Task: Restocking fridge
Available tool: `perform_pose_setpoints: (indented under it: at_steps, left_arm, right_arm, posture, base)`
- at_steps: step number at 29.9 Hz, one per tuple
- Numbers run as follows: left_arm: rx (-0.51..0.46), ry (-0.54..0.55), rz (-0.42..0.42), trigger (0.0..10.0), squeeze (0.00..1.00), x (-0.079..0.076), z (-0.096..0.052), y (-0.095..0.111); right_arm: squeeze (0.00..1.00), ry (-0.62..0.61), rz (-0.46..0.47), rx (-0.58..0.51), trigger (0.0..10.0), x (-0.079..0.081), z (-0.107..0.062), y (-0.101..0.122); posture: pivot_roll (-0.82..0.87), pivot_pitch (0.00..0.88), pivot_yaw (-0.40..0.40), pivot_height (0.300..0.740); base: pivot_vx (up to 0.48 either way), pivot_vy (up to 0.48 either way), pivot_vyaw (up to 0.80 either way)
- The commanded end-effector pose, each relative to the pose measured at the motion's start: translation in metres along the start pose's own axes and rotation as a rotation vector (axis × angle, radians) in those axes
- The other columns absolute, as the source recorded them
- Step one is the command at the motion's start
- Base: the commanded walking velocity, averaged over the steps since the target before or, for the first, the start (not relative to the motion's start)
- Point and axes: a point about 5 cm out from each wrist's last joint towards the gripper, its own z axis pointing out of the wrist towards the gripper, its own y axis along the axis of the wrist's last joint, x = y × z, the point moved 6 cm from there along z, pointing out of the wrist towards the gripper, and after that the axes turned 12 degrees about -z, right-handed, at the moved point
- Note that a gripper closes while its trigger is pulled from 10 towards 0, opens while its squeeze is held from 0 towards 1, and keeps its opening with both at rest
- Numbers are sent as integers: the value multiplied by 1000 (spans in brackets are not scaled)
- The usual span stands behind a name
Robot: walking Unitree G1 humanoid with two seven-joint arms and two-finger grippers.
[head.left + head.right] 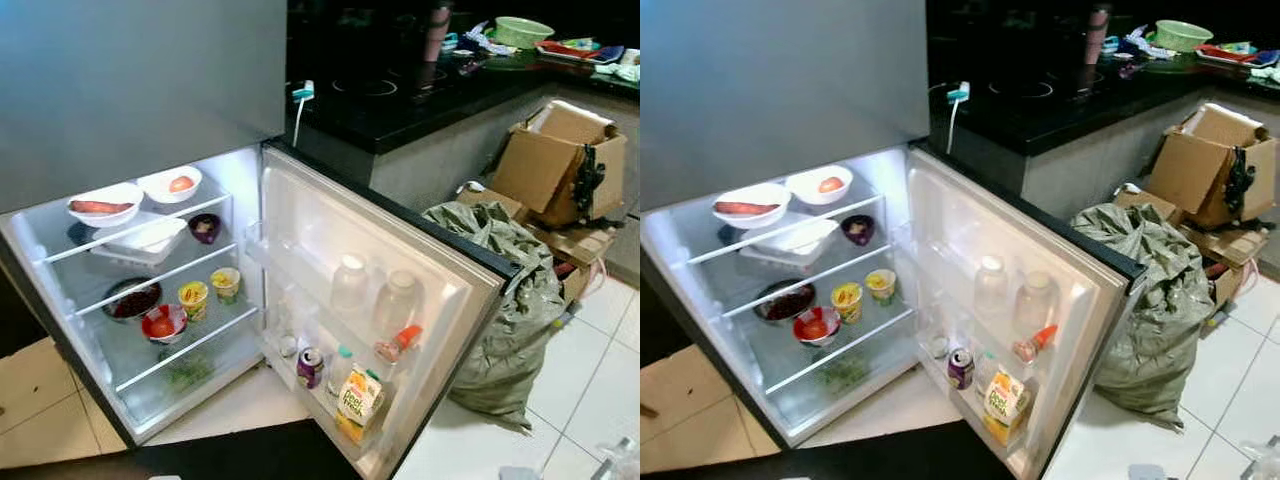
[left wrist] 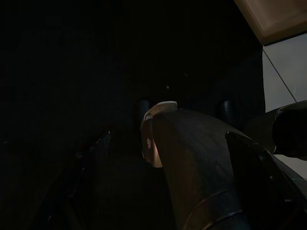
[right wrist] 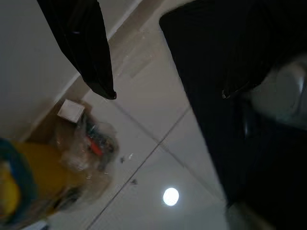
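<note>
The fridge (image 1: 150,90) is standing open, its door (image 1: 370,300) carrying a juice carton (image 1: 360,400) and can (image 1: 310,367). The right gripper (image 3: 163,93) is hanging spread above floor tiles (image 3: 144,139). Left gripper (image 2: 163,158): finger state indeterminable in darkness.

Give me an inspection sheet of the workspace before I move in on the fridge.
Surface: white tile floor; black counter beside the fridge.
Job's things: fridge with its lower door open; bowls of food on the shelves; two pale bottles, a can and a juice carton in the door racks.
Clutter: grey-green sack; cardboard boxes; green bowl on the counter.
Grippers: left gripper in the dark; right gripper open over the floor.
Cables: white cable hanging off the counter.
Surroundings: plastic bag of litter on the floor.
</note>
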Motion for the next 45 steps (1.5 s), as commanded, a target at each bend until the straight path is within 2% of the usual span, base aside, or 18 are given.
perform_pose_setpoints:
  at_steps: [1,3,5,6,9,10,12,14,17,20,22,23,25,26,30,34,37,45]
  left_arm:
    - [40,1,-3,10000,0,0,-1,-13]
    - [40,1,-3,10000,0,0,-2,-13]
    - [42,0,-1,10000,0,0,-2,-13]
    - [42,0,-1,10000,0,0,-2,-13]
    - [43,-3,0,10000,0,0,-2,-13]
    - [43,-3,0,10000,0,0,-2,-13]
    - [45,-4,3,10000,0,-1,-2,-14]
    - [46,-6,5,10000,0,-1,-2,-14]
    - [47,-7,5,10000,0,-1,-2,-14]
    - [48,-9,6,10000,0,-2,-2,-15]
    - [50,-9,8,10000,0,-2,-2,-15]
    - [50,-9,8,10000,0,-2,-2,-15]
    - [52,-8,8,10000,0,-1,-2,-16]
    - [52,-8,8,10000,0,-1,-2,-16]
    - [58,-8,10,10000,0,-1,-2,-18]
    - [58,-8,10,10000,0,-1,-2,-18]
    - [59,-9,11,10000,0,-1,-3,-18]
    - [59,-13,11,10000,0,-2,-2,-17]
  right_arm:
    - [0,-63,76,-60,10000,-19,0,19]
    - [0,-97,122,-94,10000,-31,-1,30]
    - [0,-148,250,-181,10000,-54,-4,55]
    - [0,-148,250,-181,10000,-54,-4,55]
    - [0,-163,448,-390,10000,-88,-16,111]
    - [0,-163,448,-390,10000,-88,-16,111]
    - [0,-120,529,-518,10000,-98,-26,143]
    - [0,-39,539,-625,10000,-98,-35,168]
    - [0,-9,534,-659,10000,-96,-38,176]
    - [0,105,519,-730,10000,-87,-45,190]
    - [0,298,490,-796,10000,-68,-53,198]
    - [0,298,490,-796,10000,-68,-53,198]
    - [0,445,457,-837,10000,-54,-60,200]
    - [0,445,457,-837,10000,-54,-60,200]
    - [0,707,355,-853,10000,-25,-73,191]
    - [0,830,295,-846,10000,-9,-79,186]
    - [0,1008,232,-847,10000,14,-92,180]
    - [0,1238,159,-831,10000,51,-109,170]
  posture:
    - [-60,12,-59,740]
    - [-60,13,-59,740]
    - [-61,13,-59,740]
    - [-61,13,-59,740]
    - [-60,15,-59,740]
    - [-60,15,-59,740]
    - [-60,14,-59,740]
    - [-60,12,-59,740]
    - [-60,13,-59,740]
    - [-60,12,-60,740]
    - [-59,13,-61,740]
    - [-59,13,-61,740]
    - [-61,13,-61,740]
    - [-61,13,-61,740]
    - [-62,10,-61,740]
    - [-62,10,-61,740]
    - [-64,8,-60,740]
    - [-66,13,-59,740]
  base:
    - [0,0,0]
    - [0,0,0]
    - [0,0,0]
    - [0,0,0]
    - [0,0,0]
    - [0,0,0]
    - [0,0,0]
    - [0,0,0]
    - [0,0,0]
    - [0,0,0]
    - [0,0,0]
    - [0,0,0]
    - [0,0,0]
    - [0,0,0]
    - [0,0,0]
    - [0,0,0]
    - [0,0,0]
    - [0,0,0]
